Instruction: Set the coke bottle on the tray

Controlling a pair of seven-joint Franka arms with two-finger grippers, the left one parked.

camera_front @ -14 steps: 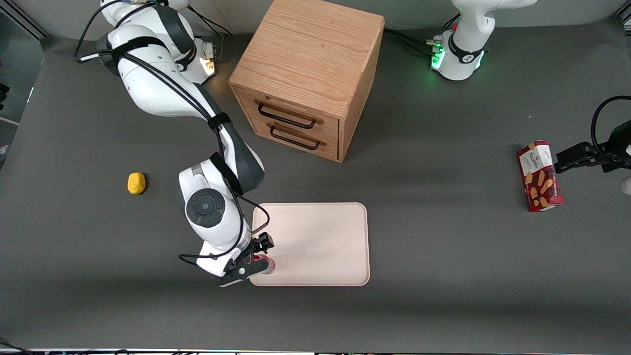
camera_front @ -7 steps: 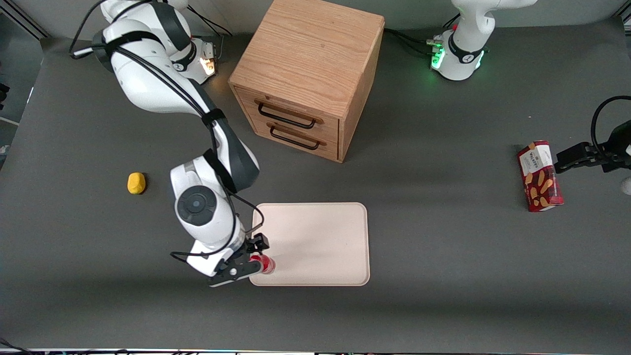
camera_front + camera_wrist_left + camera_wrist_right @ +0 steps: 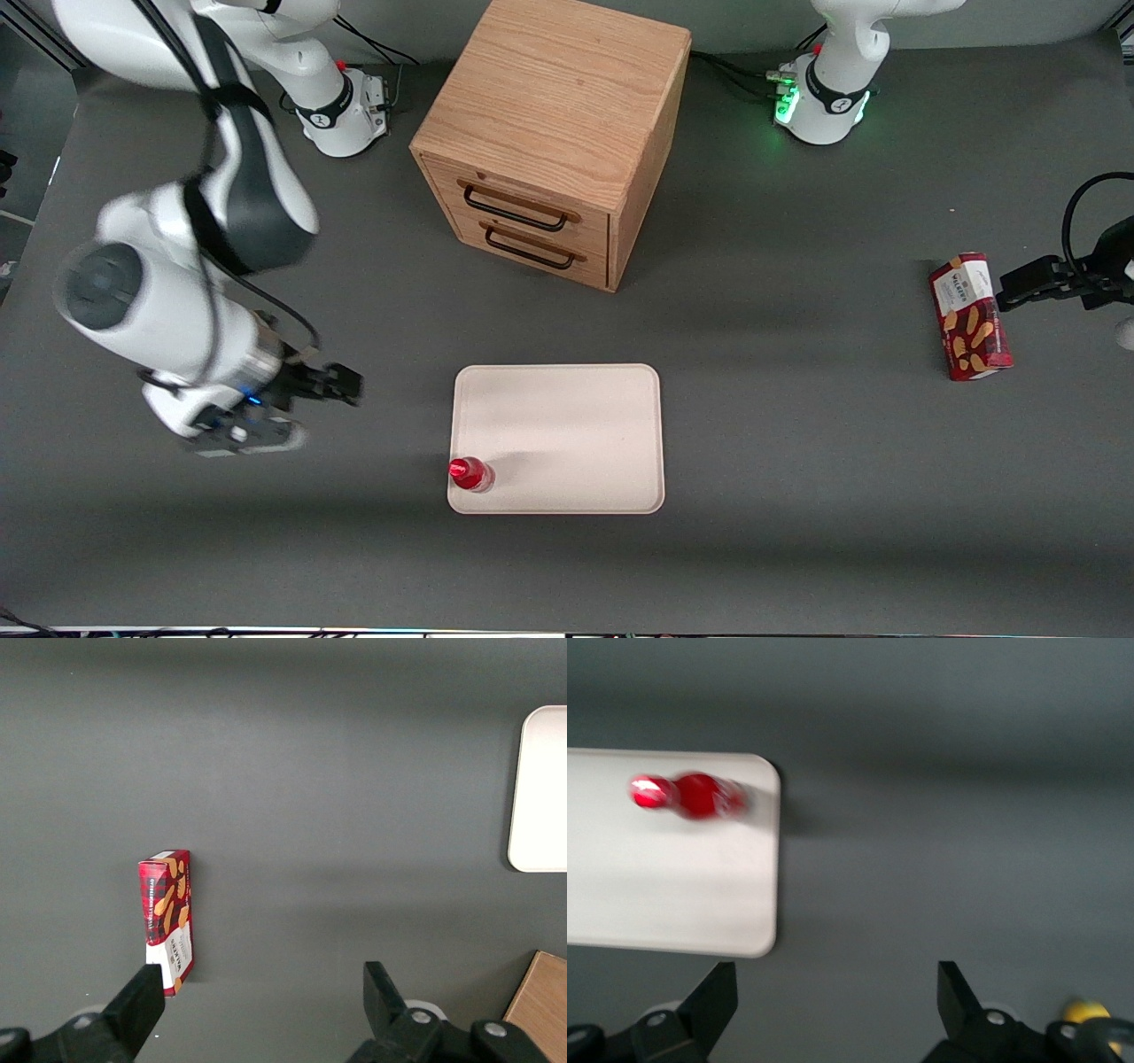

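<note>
The coke bottle [image 3: 469,473], small and red with a red cap, stands upright on the pale cream-pink tray [image 3: 567,425], in the tray's corner nearest the front camera on the working arm's side. It also shows in the right wrist view [image 3: 691,795] on the tray [image 3: 664,877]. My right gripper [image 3: 301,408] is open and empty. It hangs above bare table, well clear of the tray toward the working arm's end, and in the wrist view [image 3: 833,1001] its jaws stand wide apart over grey table.
A wooden two-drawer cabinet [image 3: 554,142] stands farther from the front camera than the tray. A red snack box [image 3: 970,316] lies toward the parked arm's end. A small yellow object [image 3: 1085,1010] shows by my gripper in the right wrist view.
My gripper has left the bottle, risen and swung away from the tray toward the working arm's end. The bottle stays upright on the tray's corner.
</note>
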